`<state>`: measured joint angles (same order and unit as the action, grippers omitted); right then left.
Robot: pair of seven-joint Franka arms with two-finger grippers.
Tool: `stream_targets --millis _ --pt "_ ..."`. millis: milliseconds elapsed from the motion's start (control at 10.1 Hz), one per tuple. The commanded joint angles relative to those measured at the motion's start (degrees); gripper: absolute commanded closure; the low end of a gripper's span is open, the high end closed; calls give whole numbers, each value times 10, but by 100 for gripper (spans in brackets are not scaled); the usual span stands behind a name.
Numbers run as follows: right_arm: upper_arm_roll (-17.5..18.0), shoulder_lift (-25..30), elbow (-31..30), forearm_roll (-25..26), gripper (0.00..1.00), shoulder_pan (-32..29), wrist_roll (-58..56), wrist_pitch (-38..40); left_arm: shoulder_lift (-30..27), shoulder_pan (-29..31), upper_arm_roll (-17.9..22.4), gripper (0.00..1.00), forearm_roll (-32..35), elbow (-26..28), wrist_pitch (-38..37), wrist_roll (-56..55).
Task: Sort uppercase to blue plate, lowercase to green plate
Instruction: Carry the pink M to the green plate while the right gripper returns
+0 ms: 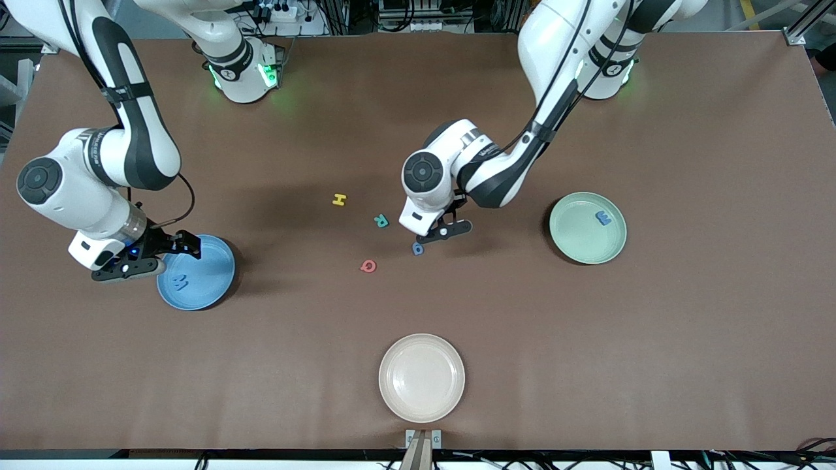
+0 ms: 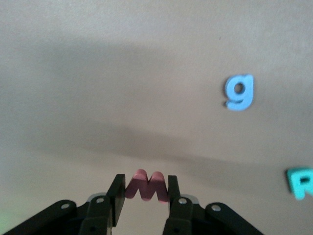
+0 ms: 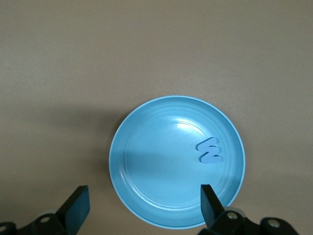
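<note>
At mid-tabletop [image 1: 686, 365], my left end effector [image 2: 145, 196] hangs above the bare surface with its fingers [image 2: 117, 193] clenched on the red w [image 2: 145, 186], which is pinched upright between the pads. Below it on the tabletop lies the blue g [image 1: 417, 248], with the teal-green R [image 1: 381, 221] just beside, the red Q [image 1: 368, 266] nearer the front camera and the yellow H [image 1: 338, 200] farther from it. Toward my left arm's end of the tabletop sits the green plate [image 1: 578, 235], and the blue e [image 1: 603, 218] rests in it close to the rim. My right end effector [image 3: 142, 208] hovers over the edge of the blue plate [image 3: 161, 196] at my right arm's end of the tabletop, fingers spread wide and carrying nothing. The blue M [image 3: 210, 151] lies flat inside that plate, off centre. A cream plate [image 1: 392, 385] stands alone near the tabletop's edge closest to the front camera, well apart from the letters. The tiny yellow lowercase letter cannot be made out in any view.
</note>
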<state>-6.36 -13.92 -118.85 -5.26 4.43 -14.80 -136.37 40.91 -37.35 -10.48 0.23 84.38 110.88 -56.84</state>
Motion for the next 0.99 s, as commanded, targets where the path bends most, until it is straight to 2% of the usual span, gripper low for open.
stream_targets --millis 0,197,592,691,888 --pt "2 11 -2 -3 0 21 51 8 -30 17 5 91 -36 9 -48 62" --pt "3 9 -3 -2 0 49 104 8 -60 50 6 94 -36 9 -112 117" --pt "4 -2 -4 -2 0 121 219 -3 -130 139 5 94 -32 18 -224 234" --pt "4 -4 -8 -2 0 144 229 -9 -142 167 3 93 -31 32 -235 264" --pt "6 -9 -32 -2 0 205 251 -61 -171 215 2 94 -14 96 -225 327"
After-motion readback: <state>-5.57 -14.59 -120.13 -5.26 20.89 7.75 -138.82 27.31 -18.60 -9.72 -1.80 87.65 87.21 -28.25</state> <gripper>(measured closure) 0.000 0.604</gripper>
